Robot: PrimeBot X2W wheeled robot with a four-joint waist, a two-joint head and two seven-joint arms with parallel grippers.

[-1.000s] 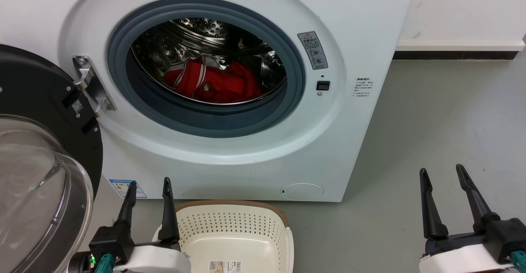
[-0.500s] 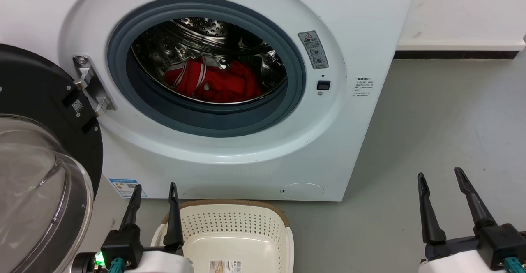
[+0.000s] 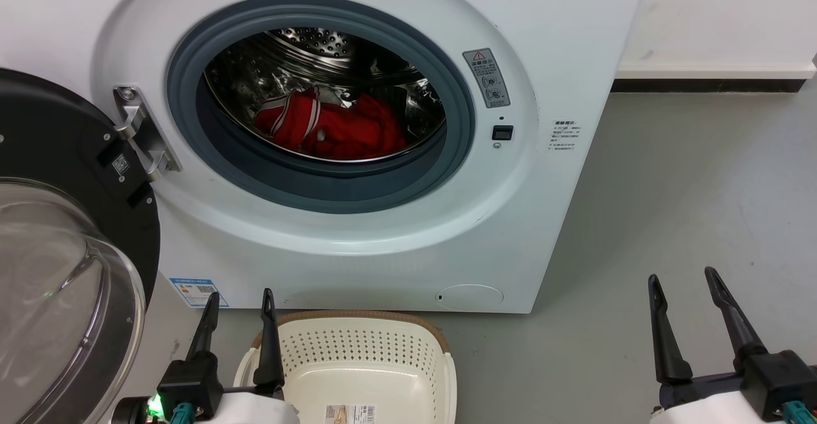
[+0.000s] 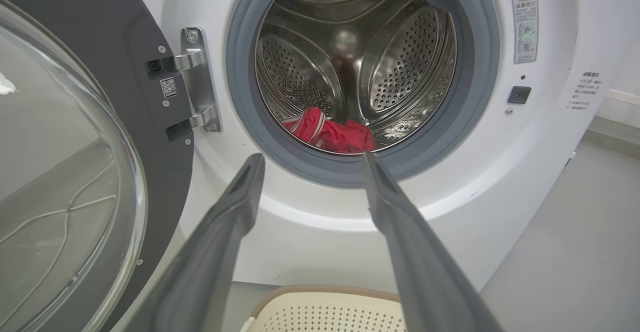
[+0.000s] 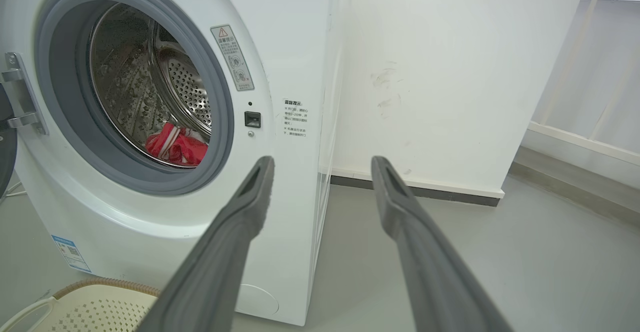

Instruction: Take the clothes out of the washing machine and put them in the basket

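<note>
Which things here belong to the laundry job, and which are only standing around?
For the job: clothes, washing machine, basket, left gripper, right gripper.
Not for the job: warning sticker, blue label, wall.

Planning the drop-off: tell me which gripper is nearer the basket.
The left gripper: it stands right at the rim of the basket, while the right gripper is well off over bare floor.
</note>
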